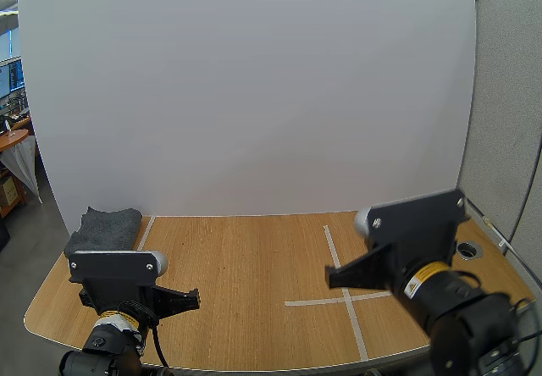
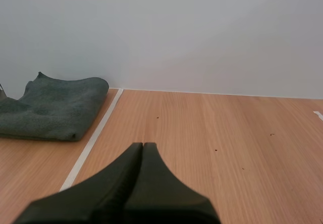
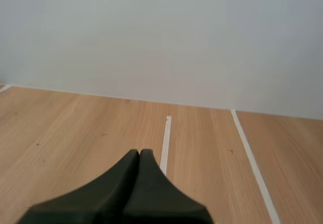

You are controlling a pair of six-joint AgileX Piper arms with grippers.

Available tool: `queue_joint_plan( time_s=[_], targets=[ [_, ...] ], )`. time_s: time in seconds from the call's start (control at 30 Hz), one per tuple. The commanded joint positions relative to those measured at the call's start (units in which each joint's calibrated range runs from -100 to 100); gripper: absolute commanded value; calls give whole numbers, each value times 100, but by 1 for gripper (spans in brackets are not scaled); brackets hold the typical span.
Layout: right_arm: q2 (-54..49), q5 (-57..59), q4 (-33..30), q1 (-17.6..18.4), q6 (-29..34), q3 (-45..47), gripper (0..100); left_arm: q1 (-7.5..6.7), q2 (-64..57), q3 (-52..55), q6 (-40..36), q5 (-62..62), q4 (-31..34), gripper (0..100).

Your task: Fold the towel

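Note:
A dark grey towel (image 1: 106, 228) lies folded in a thick bundle at the back left corner of the wooden table (image 1: 254, 283), against the white backdrop. From the left wrist camera the towel (image 2: 53, 108) sits ahead and off to the side of a white tape strip (image 2: 93, 141). My left gripper (image 2: 143, 146) is shut on nothing, its fingers together as one dark wedge, well short of the towel. My right gripper (image 3: 139, 152) is shut too, empty, over bare wood near a tape line (image 3: 165, 143). My left arm (image 1: 118, 279) and right arm (image 1: 415, 257) hover near the table's front edge.
White tape lines (image 1: 343, 295) form a cross on the right half of the table. A round cable hole (image 1: 467, 249) sits at the far right edge. A white backdrop (image 1: 254, 96) closes off the back, and a grey partition (image 1: 508, 113) stands at the right.

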Motion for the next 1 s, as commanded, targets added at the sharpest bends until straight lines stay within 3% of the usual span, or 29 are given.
queue_joint_plan(
  time_s=[0.0, 0.1, 0.27, 0.97],
  targets=[
    [-39, -582, -20, 13, 0, 1036, 0, -21, -18, 3, 0, -130, -91, 0],
    [-39, -844, -20, 13, 0, 1488, 0, -21, -18, 3, 0, -130, -91, 0],
    [-39, -1433, -7, 13, 0, 1492, 0, -21, -18, 3, 0, -130, -91, 0],
    [-39, -1453, -7, 13, 0, 1492, 0, -21, -18, 3, 0, -130, -91, 0]
  ],
)
